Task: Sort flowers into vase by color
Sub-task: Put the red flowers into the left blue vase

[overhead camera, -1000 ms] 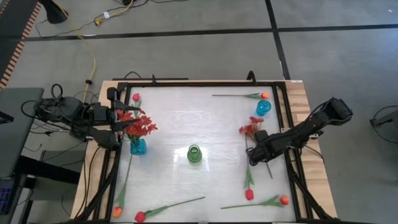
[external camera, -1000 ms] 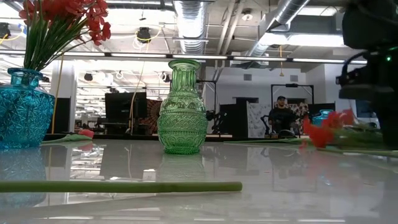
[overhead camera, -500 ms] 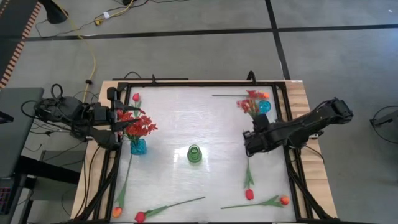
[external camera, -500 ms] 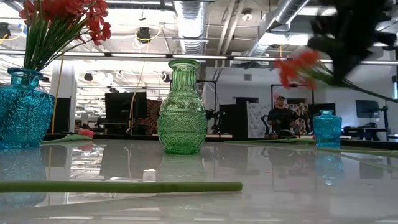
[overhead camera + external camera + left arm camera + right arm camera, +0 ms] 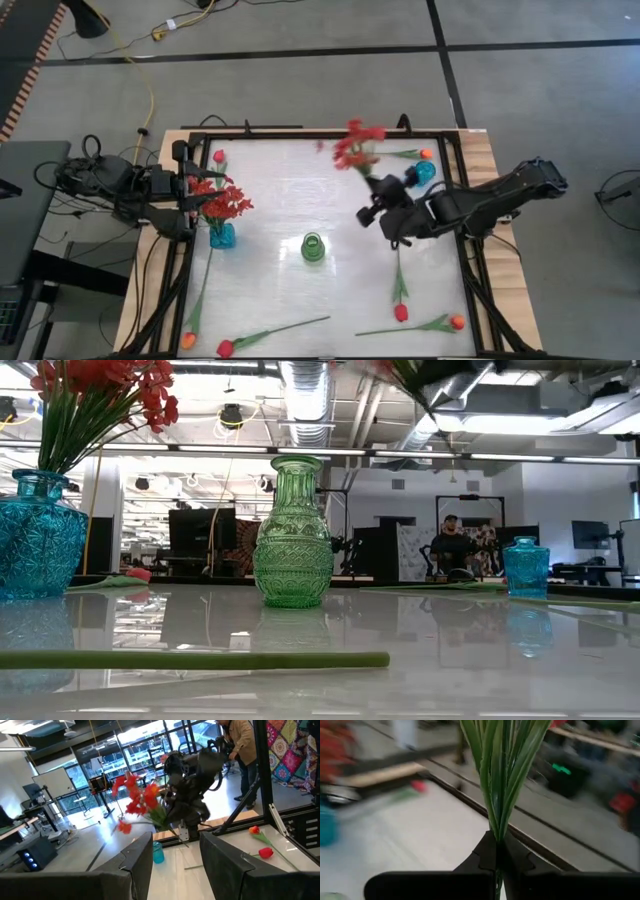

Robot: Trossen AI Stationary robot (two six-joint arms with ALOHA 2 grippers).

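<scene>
My right gripper (image 5: 497, 854) is above the table's right half and shut on a bushy red spray (image 5: 357, 146), which is lifted clear. In the left wrist view that spray (image 5: 137, 800) shows in front of the right arm. My left gripper (image 5: 175, 865) waits open at the left edge, nothing between its fingers. Beside it a blue vase (image 5: 221, 236) holds another red spray (image 5: 229, 203). A green vase (image 5: 313, 247) stands mid-table and a small blue vase (image 5: 424, 173) at the far right. Red and orange tulips lie flat on the table, among them a red tulip (image 5: 400, 312). My right gripper pinches the spray's bundle of green stems (image 5: 497, 827) between its two fingers (image 5: 485, 856), below the point where the long leaves fan out. The fingers lie across the stems. The spray is lifted clear of the table, its blooms slanting up toward the far edge.
An orange tulip (image 5: 425, 153) lies by the far right corner and a red tulip (image 5: 218, 157) at the far left. More tulips lie along the near edge, such as a red one (image 5: 226, 347) and an orange one (image 5: 457, 322). A black frame (image 5: 300, 133) rims the table.
My right gripper has risen and gone toward the table's middle and far edge, turning as it went. The red spray, which lay on the table by the right edge, is now lifted clear, and its blooms have swung up toward the far edge.
</scene>
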